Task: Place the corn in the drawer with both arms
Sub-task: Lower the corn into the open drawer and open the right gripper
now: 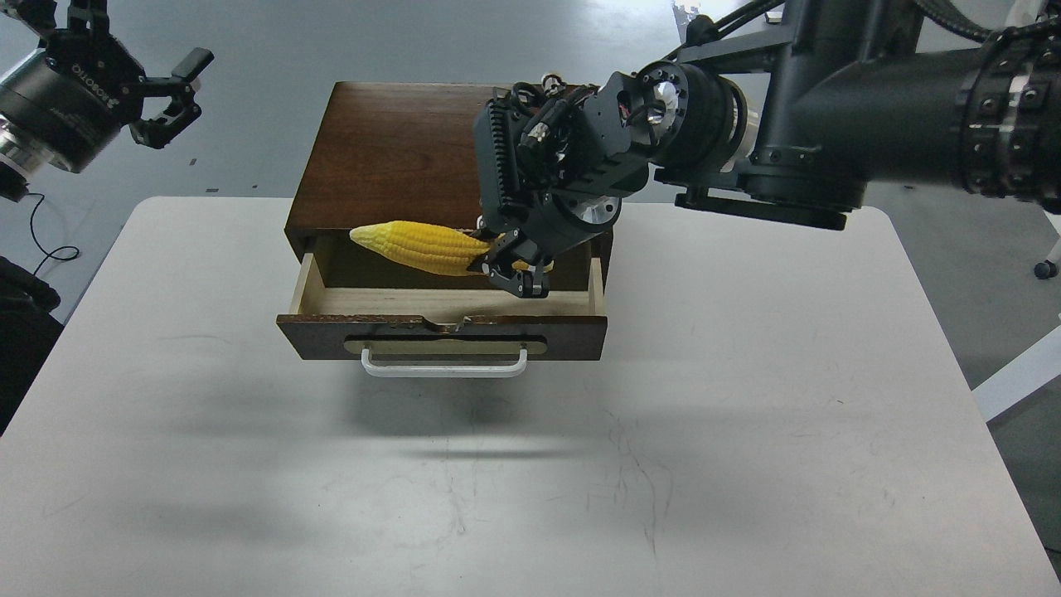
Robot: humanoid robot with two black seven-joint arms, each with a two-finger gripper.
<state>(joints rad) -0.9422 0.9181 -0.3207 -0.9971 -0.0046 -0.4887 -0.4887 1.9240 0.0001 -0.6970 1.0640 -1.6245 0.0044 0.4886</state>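
The yellow corn (pixel 423 245) lies nearly level, tapered end to the left, held above the open drawer (pixel 331 298) of the dark brown wooden box (pixel 390 157). My right gripper (pixel 515 272) is shut on the corn's thick right end, just over the drawer's opening. The drawer is pulled out toward me, its pale wood inside showing, with a white bar handle (pixel 444 369) on the front. My left gripper (pixel 170 99) is open and empty, raised high at the far left, well away from the box.
The box stands at the back middle of the white table (pixel 746 414). The bulky right arm (pixel 829 124) reaches in from the upper right over the box's right side. A white chair leg (pixel 1024 373) shows off the table's right edge.
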